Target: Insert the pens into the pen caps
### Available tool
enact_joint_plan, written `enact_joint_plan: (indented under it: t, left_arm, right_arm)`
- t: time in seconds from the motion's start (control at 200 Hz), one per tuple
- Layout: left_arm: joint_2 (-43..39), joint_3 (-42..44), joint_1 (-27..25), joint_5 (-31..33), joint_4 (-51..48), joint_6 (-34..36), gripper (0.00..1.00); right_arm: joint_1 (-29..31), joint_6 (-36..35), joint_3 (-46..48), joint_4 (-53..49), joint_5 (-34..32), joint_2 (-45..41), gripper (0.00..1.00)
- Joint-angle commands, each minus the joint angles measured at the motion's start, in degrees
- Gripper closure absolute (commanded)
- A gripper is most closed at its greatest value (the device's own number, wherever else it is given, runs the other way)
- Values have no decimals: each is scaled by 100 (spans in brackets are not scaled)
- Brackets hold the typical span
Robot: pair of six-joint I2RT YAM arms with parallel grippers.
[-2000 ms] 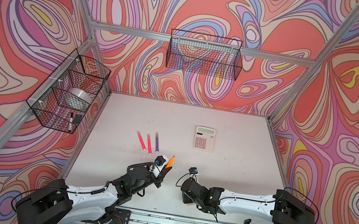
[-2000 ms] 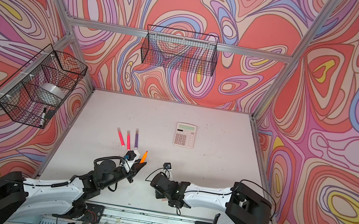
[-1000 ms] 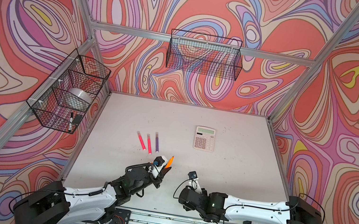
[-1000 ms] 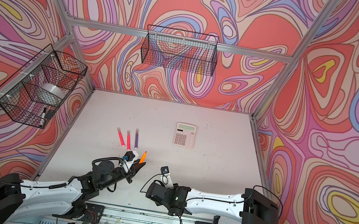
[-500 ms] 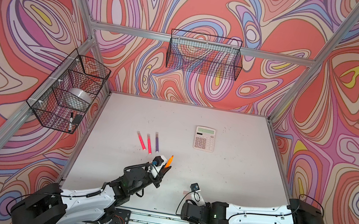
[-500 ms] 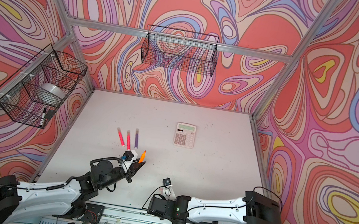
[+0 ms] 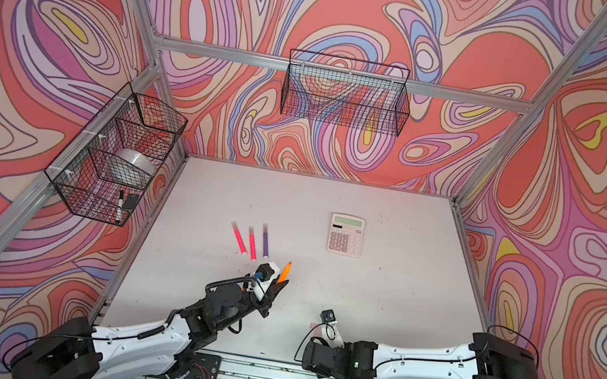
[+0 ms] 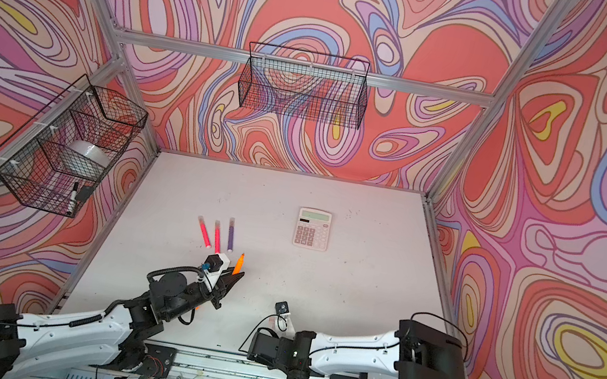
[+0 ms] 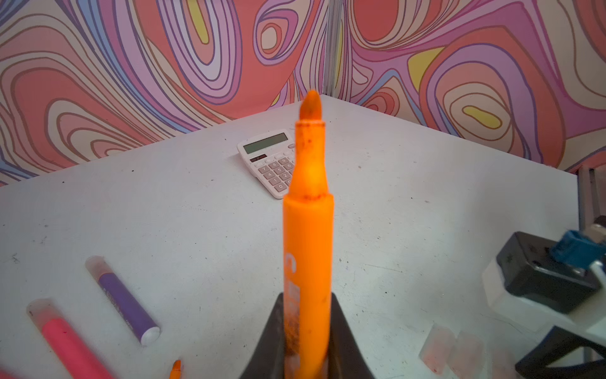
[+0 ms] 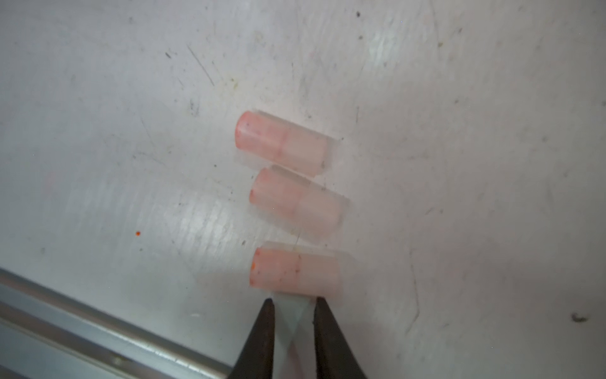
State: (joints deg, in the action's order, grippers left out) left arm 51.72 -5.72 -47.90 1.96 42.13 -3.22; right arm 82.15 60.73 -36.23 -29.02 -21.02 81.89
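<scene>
Left claw (image 9: 306,302): clamped on one orange pen (image 9: 308,229), with its bare felt tip pointing away from the wrist. Right claw (image 10: 294,300): jaws narrowly parted at the nearest of three loose pen caps (image 10: 295,272); grip cannot be confirmed. The caps are pale pink, translucent, stubby tubes, lying side by side close to the metal edge rail (image 10: 98,328). Three capped pens lie in a row: two pink pens (image 7: 238,238) and one purple pen (image 7: 266,239). The scuffed white table (image 7: 400,300) has open surface right of the calculator (image 7: 345,234).
</scene>
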Motion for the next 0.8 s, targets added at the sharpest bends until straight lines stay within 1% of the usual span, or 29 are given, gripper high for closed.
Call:
enact_joint_plan:
  t: [0.0, 0.11, 0.32, 0.486, 0.791]
  left_arm:
    - [-66, 41, 14, 46, -47, 29, 100]
    - [-66, 61, 13, 46, -47, 24, 100]
    - [-48, 80, 10, 61, 6, 48, 100]
    - [-99, 116, 16, 61, 14, 58, 100]
    - [-223, 124, 16, 100, -73, 91, 100]
  right_arm:
    - [-188, -19, 52, 59, -40, 293, 80]
    - [-469, -72, 121, 205, 76, 384, 80]
    - [-757, -249, 47, 343, 65, 502, 79]
    - [-1015, -531, -61, 546, 33, 689, 78]
    - [-1665, -1152, -196, 1319, 31, 1241, 77]
